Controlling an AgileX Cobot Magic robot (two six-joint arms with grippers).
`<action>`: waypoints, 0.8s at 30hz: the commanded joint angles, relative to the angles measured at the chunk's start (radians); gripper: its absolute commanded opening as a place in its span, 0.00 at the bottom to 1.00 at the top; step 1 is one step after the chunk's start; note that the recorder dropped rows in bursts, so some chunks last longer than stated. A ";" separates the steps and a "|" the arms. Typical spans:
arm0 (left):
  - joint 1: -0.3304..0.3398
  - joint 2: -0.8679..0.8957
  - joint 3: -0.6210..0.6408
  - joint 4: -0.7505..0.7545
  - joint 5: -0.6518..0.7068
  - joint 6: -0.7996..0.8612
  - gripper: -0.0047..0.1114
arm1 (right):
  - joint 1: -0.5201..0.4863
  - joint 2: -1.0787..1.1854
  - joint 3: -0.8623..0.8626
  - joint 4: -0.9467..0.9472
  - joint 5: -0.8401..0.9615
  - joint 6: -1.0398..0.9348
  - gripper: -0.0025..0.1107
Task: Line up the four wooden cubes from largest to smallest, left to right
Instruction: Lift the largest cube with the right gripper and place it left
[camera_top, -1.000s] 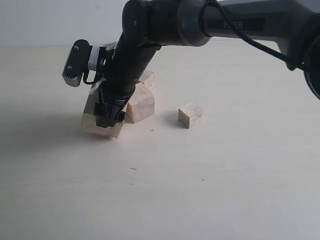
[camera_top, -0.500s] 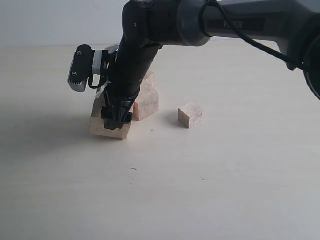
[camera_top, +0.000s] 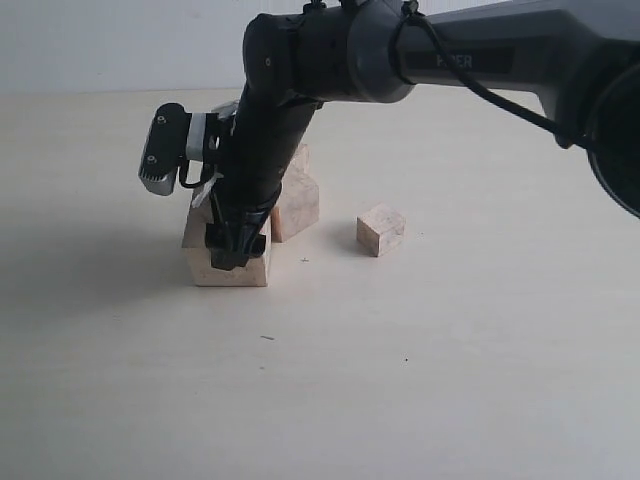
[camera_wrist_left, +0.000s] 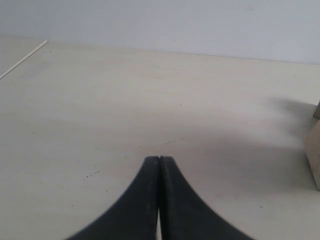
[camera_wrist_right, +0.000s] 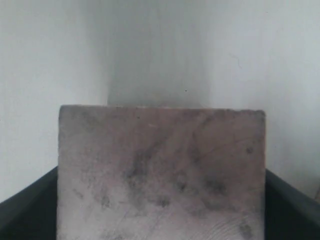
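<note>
The right gripper (camera_top: 231, 252) reaches across and is clamped on the largest cube (camera_top: 200, 262). In the right wrist view that cube's smudged face (camera_wrist_right: 160, 175) fills the gap between the two dark fingers. The cube appears to sit flat on the table (camera_top: 450, 380), so the placing of the first block looks nearly done, though the grip has not been let go. A middle-sized cube (camera_top: 298, 208) stands just right of the largest cube and a little behind it, close enough that touching cannot be ruled out. What seems to be a third cube (camera_top: 301, 160) peeks out farther behind, its size hard to judge. A small cube (camera_top: 381, 230) sits well to the right of the largest cube. The left gripper (camera_wrist_left: 159, 161) is pressed closed on nothing, over bare table away from the largest cube. Judging from this, only the left end of the row is set. The other three cubes are not yet in a straight, graded line.
</note>
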 joint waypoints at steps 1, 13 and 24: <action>-0.001 -0.006 0.000 -0.002 -0.010 -0.003 0.04 | -0.004 -0.004 -0.005 0.002 -0.004 -0.009 0.02; -0.001 -0.006 0.000 -0.002 -0.010 -0.003 0.04 | -0.004 -0.006 -0.005 0.002 -0.007 -0.042 0.57; -0.001 -0.006 0.000 -0.002 -0.010 -0.001 0.04 | -0.004 -0.053 -0.005 0.002 -0.046 -0.016 0.79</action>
